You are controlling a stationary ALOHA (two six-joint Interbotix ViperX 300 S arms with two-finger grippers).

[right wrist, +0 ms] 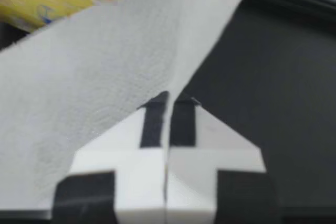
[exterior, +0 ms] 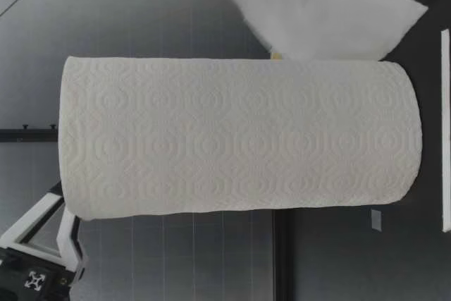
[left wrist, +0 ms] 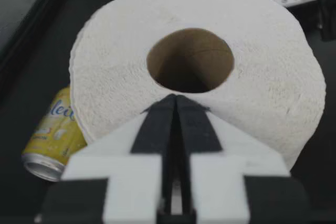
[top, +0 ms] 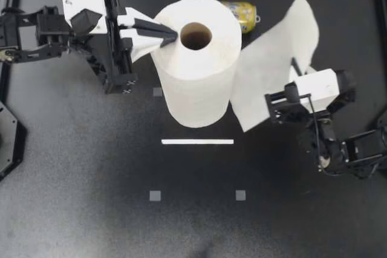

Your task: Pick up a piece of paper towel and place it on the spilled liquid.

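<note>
Left gripper: fingers together, tips atop the roll.
Right gripper: clamped on the sheet edge.
Room: I see open table past the tape line.

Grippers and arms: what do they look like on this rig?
The left gripper and right gripper match: white wedge fingers faced with black strips, tapering to a point. Each sits on a black jointed arm with a white block at the wrist. Small checkered markers sit on the left mount; black cables loop along the right arm.
</note>
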